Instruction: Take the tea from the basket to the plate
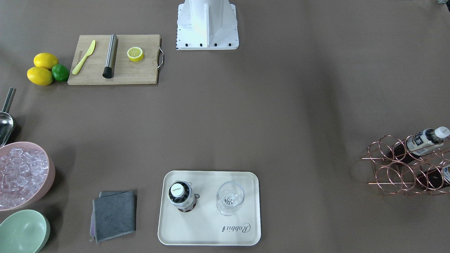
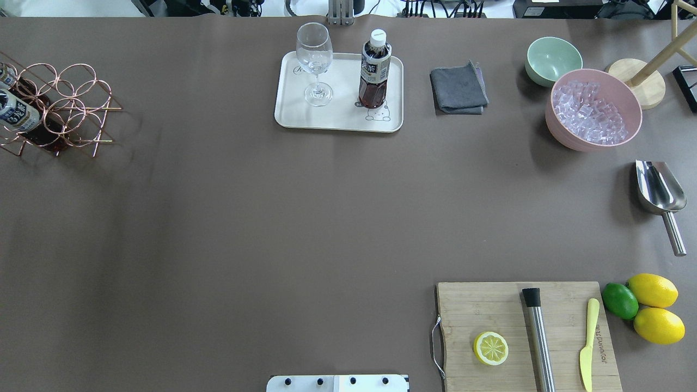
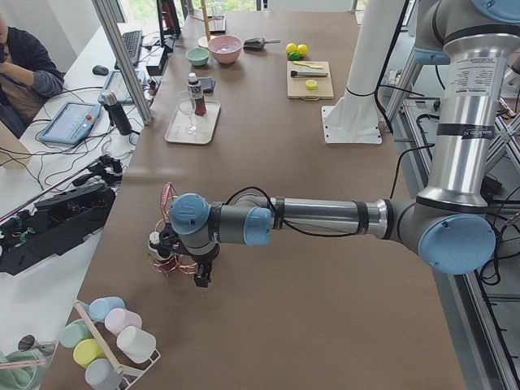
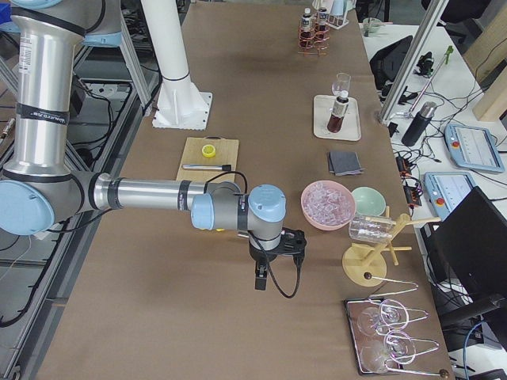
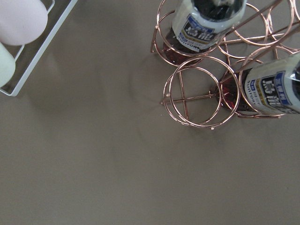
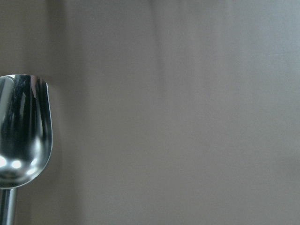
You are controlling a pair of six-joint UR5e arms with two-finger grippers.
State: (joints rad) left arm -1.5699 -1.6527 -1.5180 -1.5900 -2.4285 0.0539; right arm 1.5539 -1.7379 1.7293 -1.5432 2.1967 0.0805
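Tea (image 2: pixel 373 76) stands on the plate (image 2: pixel 337 111), top centre; whether the left gripper (image 3: pixel 172 262) or right gripper (image 4: pixel 276 247) is open, I cannot tell.

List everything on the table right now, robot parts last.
Cream rectangular tray: 1, far centre.
Dark-labelled brown tea bottle: 1, white cap, upright on tray.
Stemmed wine glass: 1, on tray beside tea.
Copper wire basket: 1, far left.
Pale-labelled bottles: 2, brown drink, in basket.
Folded cloth: 1, grey, right of tray.
Round bowl: 1, mint green, far right.
Pink bowl: 1, holds ice cubes, beside it.
Metal scoop: 1, silver, right edge.
Wooden cutting board: 1, near right; carries half lemon, steel cylinder, yellow knife.
Lemons: 2, yellow; lime: 1, green; right of board.
Left gripper: black, by basket; state unclear.
Right gripper: black, near scoop; unclear.
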